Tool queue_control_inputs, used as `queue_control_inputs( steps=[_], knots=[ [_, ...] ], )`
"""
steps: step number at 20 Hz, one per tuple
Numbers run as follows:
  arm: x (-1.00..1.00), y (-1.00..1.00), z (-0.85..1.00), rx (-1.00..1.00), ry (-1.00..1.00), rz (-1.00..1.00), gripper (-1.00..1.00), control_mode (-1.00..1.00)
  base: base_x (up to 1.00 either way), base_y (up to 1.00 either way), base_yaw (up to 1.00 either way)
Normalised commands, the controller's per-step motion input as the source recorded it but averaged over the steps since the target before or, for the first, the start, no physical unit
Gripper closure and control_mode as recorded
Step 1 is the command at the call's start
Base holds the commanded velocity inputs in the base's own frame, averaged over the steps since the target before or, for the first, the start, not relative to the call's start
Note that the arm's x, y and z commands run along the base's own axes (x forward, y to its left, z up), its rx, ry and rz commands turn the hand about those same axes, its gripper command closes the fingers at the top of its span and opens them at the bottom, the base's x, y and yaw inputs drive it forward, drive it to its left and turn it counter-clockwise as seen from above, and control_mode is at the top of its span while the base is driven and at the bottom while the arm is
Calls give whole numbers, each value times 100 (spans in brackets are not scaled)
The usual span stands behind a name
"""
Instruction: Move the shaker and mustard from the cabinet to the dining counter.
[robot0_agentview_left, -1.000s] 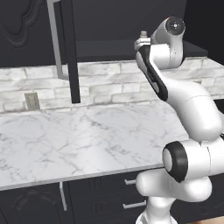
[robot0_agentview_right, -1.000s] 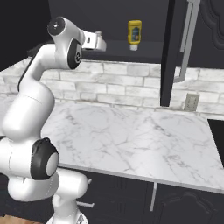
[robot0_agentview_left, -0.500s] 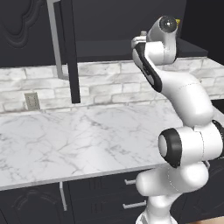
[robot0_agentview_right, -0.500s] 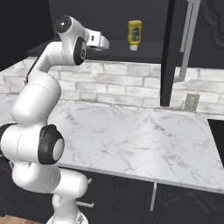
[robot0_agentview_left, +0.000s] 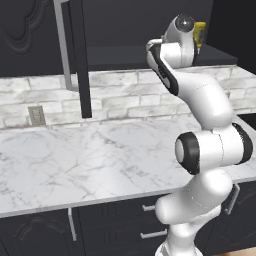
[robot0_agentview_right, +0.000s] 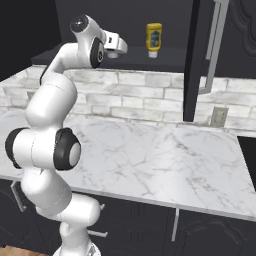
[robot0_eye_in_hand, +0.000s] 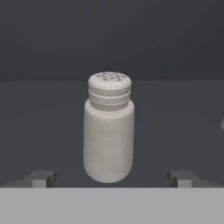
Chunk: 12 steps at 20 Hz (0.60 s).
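The shaker (robot0_eye_in_hand: 108, 131), a pale grey cylinder with a perforated rounded cap, stands upright on the dark cabinet shelf (robot0_eye_in_hand: 43, 131). It is just ahead of my gripper (robot0_eye_in_hand: 113, 178) and centred between the two fingertips. The gripper is open and touches nothing. In the right base view the gripper (robot0_agentview_right: 120, 47) reaches into the open black cabinet (robot0_agentview_right: 150, 62), left of the mustard (robot0_agentview_right: 153, 39). The mustard is a yellow bottle standing cap down on the same shelf. In the left base view the mustard (robot0_agentview_left: 199, 34) peeks out from behind my hand.
The cabinet door (robot0_agentview_left: 77, 55) with its silver bar handle (robot0_agentview_left: 62, 45) hangs open over the marble worktop (robot0_agentview_left: 75, 160). A wall outlet (robot0_agentview_left: 35, 115) sits in the pale brick backsplash. Dark drawers (robot0_agentview_left: 145, 220) run below the worktop.
The arm has straightened and drawn its elbow in. The hand has pushed slightly further into the cabinet. The mustard and the door have not moved.
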Motion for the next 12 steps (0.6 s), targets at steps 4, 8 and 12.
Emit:
queue_control_inputs(
  steps=[4,8,12],
  knots=[
    [39,0,0,0,0,0,-100,-100,0,0,0],
    [35,0,0,0,0,0,-100,-100,0,0,0],
    [27,0,-2,0,0,0,-100,-100,0,0,0]
  ],
)
